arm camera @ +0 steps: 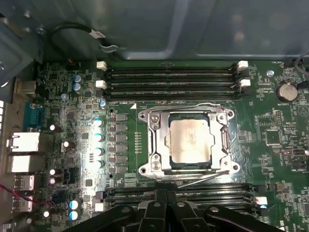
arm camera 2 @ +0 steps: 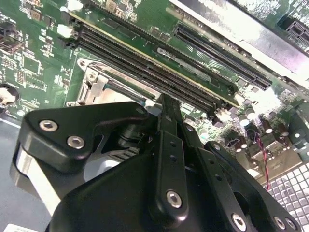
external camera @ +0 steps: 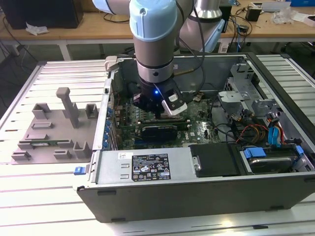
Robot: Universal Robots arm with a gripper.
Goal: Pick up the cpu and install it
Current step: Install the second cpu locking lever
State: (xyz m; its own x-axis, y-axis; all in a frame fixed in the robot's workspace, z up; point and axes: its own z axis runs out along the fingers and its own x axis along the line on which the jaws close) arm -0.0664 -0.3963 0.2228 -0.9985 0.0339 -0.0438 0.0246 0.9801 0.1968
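The cpu (arm camera: pixel 189 141), a small silver square, lies flat inside the dark socket frame (arm camera: pixel 153 145) on the green motherboard (arm camera: pixel 270 164). The metal bracket and its lever wires run around it. My gripper (arm camera: pixel 162 195) hangs just beside the socket, over the memory slots (arm camera: pixel 183 192) along one side of it, with its fingers together and nothing between them. In the second wrist view the gripper (arm camera 2: pixel 166 104) covers most of the socket, and a corner of the bracket (arm camera 2: pixel 96 82) shows beside it. In the exterior view the gripper (external camera: pixel 156 114) is down inside the open computer case (external camera: pixel 147 169).
More memory slots (arm camera: pixel 174 82) lie on the socket's other side. Case walls surround the board, with a power supply cover (external camera: pixel 216 160) and cables and a drive cage (external camera: pixel 268 132) at the exterior view's right. A grey fixture tray (external camera: pixel 54 128) sits outside the case at the exterior view's left.
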